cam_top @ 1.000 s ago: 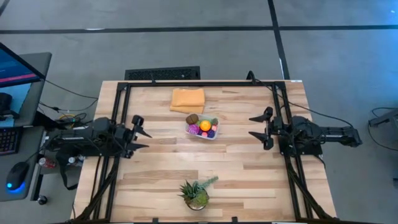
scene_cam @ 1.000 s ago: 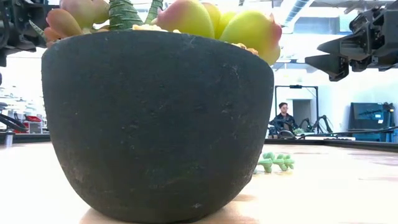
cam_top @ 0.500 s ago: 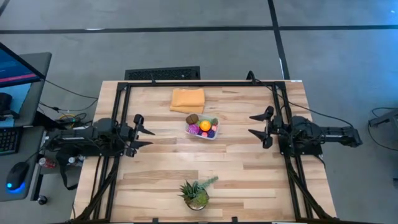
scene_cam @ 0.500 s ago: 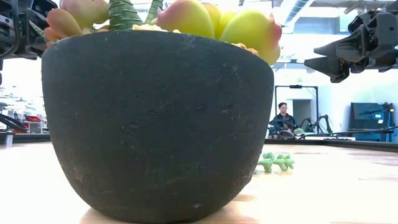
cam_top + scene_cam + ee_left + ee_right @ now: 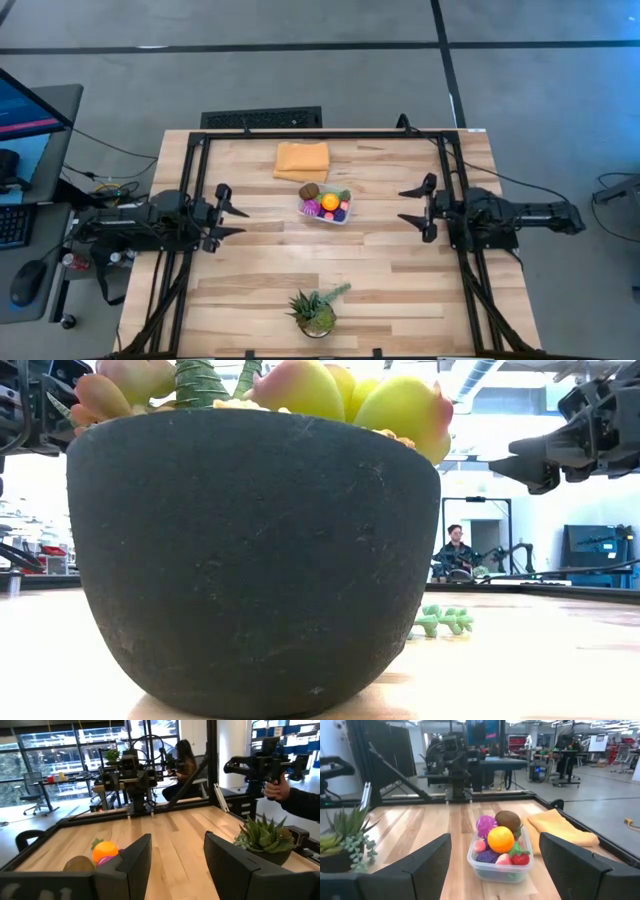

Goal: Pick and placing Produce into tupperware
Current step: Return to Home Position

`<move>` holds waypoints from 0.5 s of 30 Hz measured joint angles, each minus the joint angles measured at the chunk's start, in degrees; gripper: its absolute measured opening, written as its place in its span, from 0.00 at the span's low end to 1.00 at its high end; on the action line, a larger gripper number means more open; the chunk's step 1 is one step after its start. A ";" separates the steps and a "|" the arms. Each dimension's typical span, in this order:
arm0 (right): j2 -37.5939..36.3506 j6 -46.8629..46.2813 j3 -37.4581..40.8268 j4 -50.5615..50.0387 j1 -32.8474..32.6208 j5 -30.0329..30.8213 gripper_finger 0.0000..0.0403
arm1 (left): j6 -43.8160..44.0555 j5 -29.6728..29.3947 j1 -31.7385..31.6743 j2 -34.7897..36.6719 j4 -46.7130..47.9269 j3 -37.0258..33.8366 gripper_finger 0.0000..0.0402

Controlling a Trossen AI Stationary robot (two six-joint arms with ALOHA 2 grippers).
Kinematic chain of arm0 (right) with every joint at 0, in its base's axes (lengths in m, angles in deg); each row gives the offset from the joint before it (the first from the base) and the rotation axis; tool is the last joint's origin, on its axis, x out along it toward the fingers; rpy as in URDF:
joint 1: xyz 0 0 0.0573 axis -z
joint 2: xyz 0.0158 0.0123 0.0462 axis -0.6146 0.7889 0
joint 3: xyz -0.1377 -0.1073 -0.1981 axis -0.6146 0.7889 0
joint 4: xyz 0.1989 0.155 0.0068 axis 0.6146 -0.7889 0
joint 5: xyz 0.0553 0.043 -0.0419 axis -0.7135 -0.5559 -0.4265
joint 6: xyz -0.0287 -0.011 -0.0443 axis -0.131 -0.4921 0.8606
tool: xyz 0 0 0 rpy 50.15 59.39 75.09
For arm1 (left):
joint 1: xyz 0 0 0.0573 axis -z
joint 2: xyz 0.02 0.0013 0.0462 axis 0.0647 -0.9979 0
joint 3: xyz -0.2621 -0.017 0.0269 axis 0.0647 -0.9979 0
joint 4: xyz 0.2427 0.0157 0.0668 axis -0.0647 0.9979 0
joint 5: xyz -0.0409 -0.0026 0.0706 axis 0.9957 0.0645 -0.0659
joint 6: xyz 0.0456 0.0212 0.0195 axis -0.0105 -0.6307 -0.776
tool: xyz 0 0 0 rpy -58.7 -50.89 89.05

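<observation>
The clear tupperware [image 5: 324, 208] stands at the table's middle, with the produce [image 5: 501, 840] heaped inside: an orange ball, a brown piece, pink-purple and red ones. My left gripper [image 5: 240, 221] hovers level at the left edge, open and holding nothing, pointing at the tub. My right gripper [image 5: 402, 206] hovers level at the right edge, open and holding nothing, facing the tub from the other side. The right wrist view shows the tub [image 5: 500, 865] straight ahead, between its fingers. The left wrist view shows the produce [image 5: 102, 852] beside the left finger.
A folded orange cloth [image 5: 301, 160] lies beyond the tub near the far edge. A potted spiky plant [image 5: 316, 311] stands near the front edge and fills the low view [image 5: 255, 560]. A black frame [image 5: 320, 134] runs round the table. A person's hand [image 5: 274, 787] holds a device beyond the table.
My left gripper has turned a little at the wrist, sinking a little and shifting slightly sideways; its fingers keep the same gap. The tub and produce have kept still.
</observation>
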 joint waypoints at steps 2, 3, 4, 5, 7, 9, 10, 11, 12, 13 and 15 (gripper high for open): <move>0.32 0.36 0.00 -0.04 0.08 -0.08 0.74 | -0.02 -1.05 0.00 -0.05 0.09 0.00 0.43; 0.52 0.61 0.00 -0.02 0.15 -0.08 0.74 | -0.02 -2.30 0.00 -0.05 0.27 -0.02 0.43; 0.90 0.77 0.00 -0.03 0.19 -0.06 0.74 | 0.04 -3.93 0.00 -0.05 0.58 -0.02 0.43; 1.25 0.81 0.00 -0.04 0.20 -0.04 0.74 | 0.20 -5.85 0.00 -0.05 0.96 -0.03 0.43; 2.06 0.78 0.00 0.00 0.45 0.15 0.74 | 0.81 -9.69 0.00 -0.07 1.66 -0.07 0.43; 2.94 0.78 0.00 -0.01 1.00 0.15 0.74 | 1.01 -12.05 0.00 -0.08 2.12 -0.07 0.43; 3.41 0.76 0.00 -0.01 1.32 0.17 0.74 | 1.11 -12.56 0.00 -0.22 2.18 -0.07 0.43; 3.82 0.76 0.00 -0.01 1.58 0.20 0.74 | 1.18 -12.64 -0.02 -0.29 2.19 -0.08 0.43; 4.16 0.76 0.00 -0.01 1.78 0.20 0.74 | 1.20 -12.64 -0.02 -0.32 2.20 -0.09 0.43; 4.49 0.76 0.00 -0.01 1.92 0.20 0.74 | 1.29 -12.64 -0.01 -0.42 2.19 -0.11 0.43; 4.76 0.74 0.00 0.00 2.03 0.26 0.74 | 1.38 -12.65 0.00 -0.87 2.20 -0.11 0.43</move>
